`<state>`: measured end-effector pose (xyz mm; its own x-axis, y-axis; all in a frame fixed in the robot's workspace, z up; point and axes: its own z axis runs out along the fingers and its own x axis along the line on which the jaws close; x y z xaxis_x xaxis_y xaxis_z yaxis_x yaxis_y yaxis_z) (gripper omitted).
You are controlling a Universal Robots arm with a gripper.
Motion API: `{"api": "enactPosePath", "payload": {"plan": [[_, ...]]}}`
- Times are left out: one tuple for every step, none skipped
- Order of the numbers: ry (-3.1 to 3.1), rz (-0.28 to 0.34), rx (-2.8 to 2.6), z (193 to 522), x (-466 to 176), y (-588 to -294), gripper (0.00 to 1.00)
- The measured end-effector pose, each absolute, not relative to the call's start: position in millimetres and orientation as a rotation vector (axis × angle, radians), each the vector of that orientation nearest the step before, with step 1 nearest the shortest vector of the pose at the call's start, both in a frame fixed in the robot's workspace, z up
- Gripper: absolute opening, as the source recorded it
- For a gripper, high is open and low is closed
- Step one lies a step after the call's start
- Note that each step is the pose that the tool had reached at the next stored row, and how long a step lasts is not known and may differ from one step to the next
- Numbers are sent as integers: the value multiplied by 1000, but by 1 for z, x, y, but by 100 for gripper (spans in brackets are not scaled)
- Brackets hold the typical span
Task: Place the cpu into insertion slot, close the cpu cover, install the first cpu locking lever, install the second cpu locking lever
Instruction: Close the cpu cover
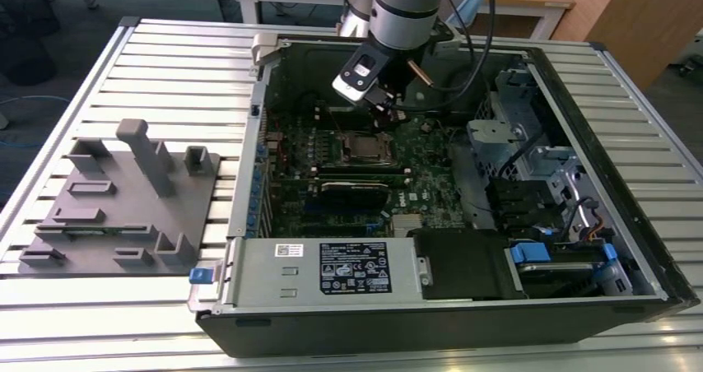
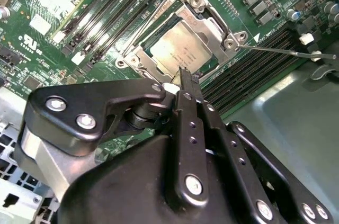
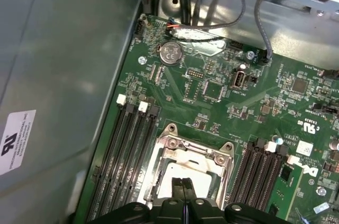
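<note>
The end effector (image 2: pixel 183 75) hangs inside an open computer case (image 1: pixel 615 150) that lies on the slatted desk (image 1: pixel 165 76). Its two fingers are pressed together with nothing between them; in the first wrist view the fingertips (image 3: pixel 178 182) meet in a thin seam.

Directly beneath those tips sits the cpu (image 2: pixel 180 49), its dull silver top lying flat within the insertion slot (image 2: pixel 135 59). The cpu cover (image 2: pixel 212 25) is folded down around it, its central window framing the chip, so cover and chip both lie just under the fingers. Whether the tips touch the metal cannot be told.

A thin metal lever (image 2: pixel 286 52) starts at a corner of the cover beside the end effector and runs away from it, out over the long black memory slots (image 2: pixel 249 73) that flank the socket.

Well away from the end effector, outside the case, a grey moulded fixture (image 1: pixel 121 207) rests on the desk
</note>
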<state>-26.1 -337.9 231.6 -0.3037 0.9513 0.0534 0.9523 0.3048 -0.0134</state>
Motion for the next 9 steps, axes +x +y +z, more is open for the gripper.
{"api": "enactPosePath", "payload": {"plan": [[-2505, -32, -1809, 232, -26, -338, 10], [-2515, -31, -1795, 232, -26, -338, 10], [-2524, -31, -1783, 232, -26, -338, 10], [-2530, -31, -1774, 232, -26, -338, 10], [-2531, -30, -1772, 232, -26, -338, 10], [-2531, -30, -1772, 232, -26, -338, 10], [-2531, -30, -1772, 232, -26, -338, 10], [-2531, -30, -1772, 232, -26, -338, 10], [-2531, -30, -1772, 232, -26, -338, 10]]}}
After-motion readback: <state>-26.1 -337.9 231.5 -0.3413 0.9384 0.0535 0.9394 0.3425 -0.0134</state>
